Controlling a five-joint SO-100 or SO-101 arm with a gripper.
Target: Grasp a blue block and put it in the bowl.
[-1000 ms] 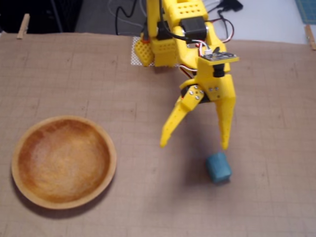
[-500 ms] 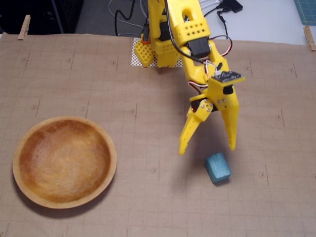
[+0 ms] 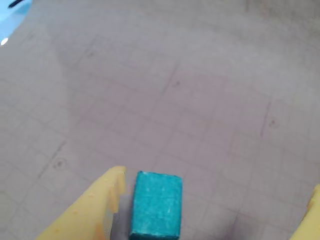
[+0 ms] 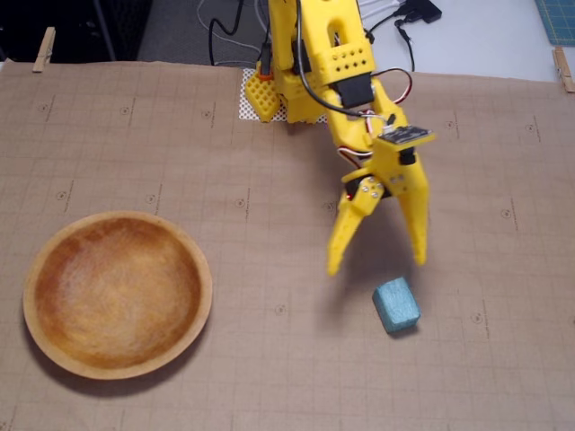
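The blue block (image 4: 396,304) lay flat on the brown gridded mat (image 4: 180,162), skewed to the grid, at about 5 o'clock from centre in the fixed view and well apart from the bowl (image 4: 205,292), which sat empty at 9 o'clock. In the wrist view the block (image 3: 156,205) sat at 6 o'clock, just beside one yellow finger (image 3: 95,205), the other finger only a sliver at the right edge. The gripper (image 4: 377,267) hung above the block, at its 11 o'clock, jaws spread wide, holding nothing. Step in hand looked like the approach: best to shift toward 5 o'clock so the block sits midway between the fingers, square the jaws to its flat sides, drop low, then close. Count: one block, one bowl, one arm (image 4: 328,63), two clothespins at the mat's top corners (image 4: 41,47).
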